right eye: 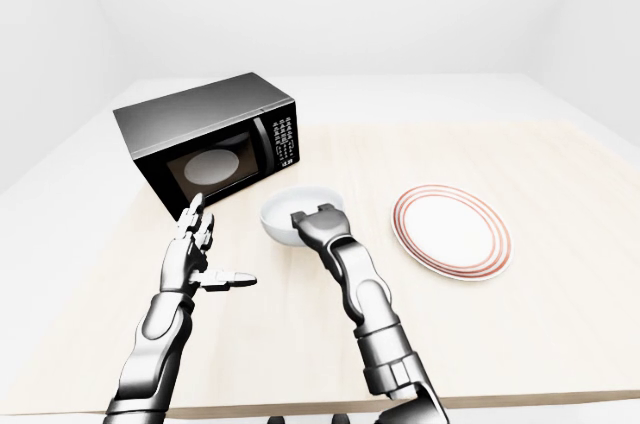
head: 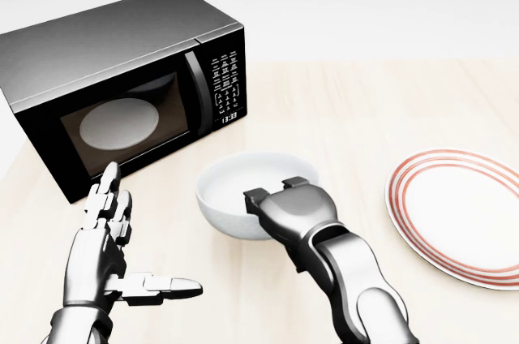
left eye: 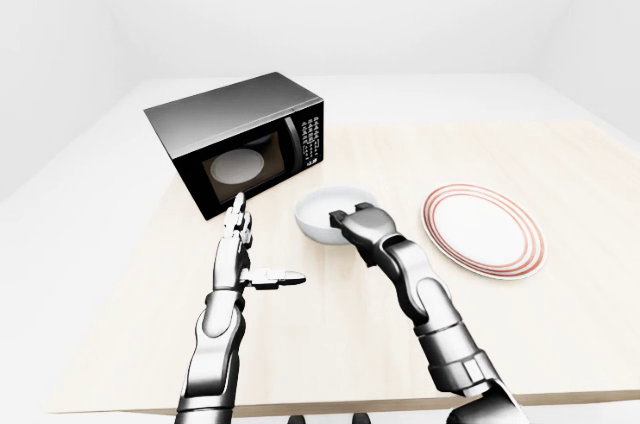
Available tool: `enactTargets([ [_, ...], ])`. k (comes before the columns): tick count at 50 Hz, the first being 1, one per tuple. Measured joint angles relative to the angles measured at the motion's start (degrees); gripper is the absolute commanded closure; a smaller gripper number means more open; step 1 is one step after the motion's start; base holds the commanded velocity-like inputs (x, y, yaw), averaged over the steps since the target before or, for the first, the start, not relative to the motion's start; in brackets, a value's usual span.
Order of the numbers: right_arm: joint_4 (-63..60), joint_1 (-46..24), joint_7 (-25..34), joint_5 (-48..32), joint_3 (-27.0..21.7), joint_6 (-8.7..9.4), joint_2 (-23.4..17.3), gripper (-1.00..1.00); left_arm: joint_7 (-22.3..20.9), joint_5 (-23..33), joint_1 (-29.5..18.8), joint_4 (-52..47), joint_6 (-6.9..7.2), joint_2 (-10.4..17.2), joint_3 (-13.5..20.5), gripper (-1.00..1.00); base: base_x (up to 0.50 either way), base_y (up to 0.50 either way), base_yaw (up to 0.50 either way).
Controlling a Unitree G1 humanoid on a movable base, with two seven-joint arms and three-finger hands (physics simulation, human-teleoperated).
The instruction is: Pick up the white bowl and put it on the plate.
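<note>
1. My right hand [head: 280, 202] is clenched over the near rim of the white bowl [head: 243, 186], which sits between the microwave [head: 122, 84] and the plate [head: 458, 214].
2. My left hand [head: 105, 247] hovers with fingers spread, holding nothing.
3. I judge a level lift best, then a carry toward the head view's right, lowering gently onto the plate's centre.
4. Count: one bowl, one plate, one microwave, on one table [head: 357, 109].

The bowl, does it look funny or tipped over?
A little. The white bowl sits tilted, its rim higher on the right where the right hand grips it. Nothing is spilled or broken; the plate lies flat.
</note>
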Motion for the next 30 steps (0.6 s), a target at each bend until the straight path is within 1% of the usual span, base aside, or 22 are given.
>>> enactTargets([
  [18, -1.47, -2.07, -4.52, 1.18, -0.91, 0.42, -0.35, 1.0, 0.0, 0.0, 0.0, 0.0, 0.0, 0.0, -0.01, -1.0, 0.0, 0.0, 0.0],
  [30, 0.32, -4.0, -10.58, 0.47, -2.06, 1.1, -1.41, 1.0, 0.0, 0.0, -0.01, 0.01, 0.0, 0.0, -0.01, -1.0, 0.0, 0.0, 0.0],
])
